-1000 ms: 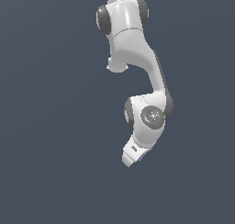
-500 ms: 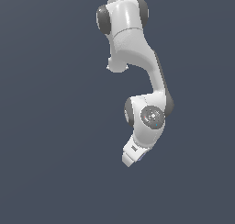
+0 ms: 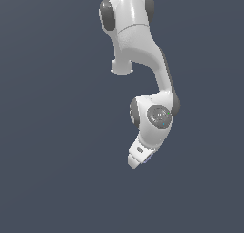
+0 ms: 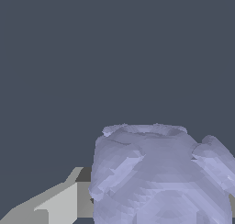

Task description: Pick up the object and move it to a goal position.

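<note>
Lump: a pale lavender-blue faceted lump (image 4: 160,177), close under the wrist camera and filling the lower part of the wrist view; in the exterior view only a thin sliver of it (image 3: 147,158) peeks out beside the tip of the arm.
Gripper: the white gripper (image 3: 136,158) points downward at the end of the arm (image 3: 143,60); one grey-white finger (image 4: 55,202) shows next to the lump.
Finger state: cannot tell whether the fingers are spread or pressed on the lump; only one is in sight and the contact is hidden.
Open room: flat dark blue-grey background on every side of arm and lump; no edges or surfaces show.
Obstacles: nothing else appears near the lump.
View difference: the wrist view shows the lump's facets and rim; the exterior view shows the whole arm's bend.
</note>
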Available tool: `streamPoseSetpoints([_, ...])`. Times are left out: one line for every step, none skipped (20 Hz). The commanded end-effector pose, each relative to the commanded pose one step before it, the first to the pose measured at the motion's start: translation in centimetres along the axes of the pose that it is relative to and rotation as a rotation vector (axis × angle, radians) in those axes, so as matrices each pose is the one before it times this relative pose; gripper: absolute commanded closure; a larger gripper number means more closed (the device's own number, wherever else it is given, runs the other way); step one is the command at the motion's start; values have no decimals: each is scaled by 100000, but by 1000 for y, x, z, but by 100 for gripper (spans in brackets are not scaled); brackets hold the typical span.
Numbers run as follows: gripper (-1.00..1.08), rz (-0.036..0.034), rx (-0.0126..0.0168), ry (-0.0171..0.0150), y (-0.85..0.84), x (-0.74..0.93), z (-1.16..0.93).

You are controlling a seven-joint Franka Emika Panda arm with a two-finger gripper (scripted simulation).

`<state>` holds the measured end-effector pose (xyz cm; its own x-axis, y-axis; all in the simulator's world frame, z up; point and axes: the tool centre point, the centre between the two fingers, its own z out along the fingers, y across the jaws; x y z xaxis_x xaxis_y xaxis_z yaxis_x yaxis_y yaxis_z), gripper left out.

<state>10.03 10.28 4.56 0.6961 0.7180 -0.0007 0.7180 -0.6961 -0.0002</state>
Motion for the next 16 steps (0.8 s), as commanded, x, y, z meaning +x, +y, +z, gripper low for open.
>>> streamPoseSetpoints([108,-15,-36,50,-598,-353,-355])
streamPoseSetpoints([108,0,0,0,-291,-180,-156])
streamPoseSetpoints([108,0,0,0,-318,-197,-171])
streamPoseSetpoints([108,0,0,0,-345,-213,-186])
streamPoseSetpoints([108,0,0,0,-374,-231,-201])
streamPoseSetpoints([108,22,-17,-40,-393,-256,-203])
streamPoseSetpoints([108,0,0,0,-430,-265,-232])
streamPoseSetpoints([108,0,0,0,-441,-271,-238])
streamPoseSetpoints([108,0,0,0,-451,-277,-244])
streamPoseSetpoints([108,0,0,0,-461,-282,-250])
streamPoseSetpoints([108,0,0,0,-471,-288,-256])
streamPoseSetpoints([108,0,0,0,-481,-294,-262])
streamPoseSetpoints([108,0,0,0,-492,-299,-268])
streamPoseSetpoints([108,9,-57,-39,-502,-306,-275])
streamPoseSetpoints([108,0,0,0,-513,-311,-281])
streamPoseSetpoints([108,0,0,0,-523,-316,-287])
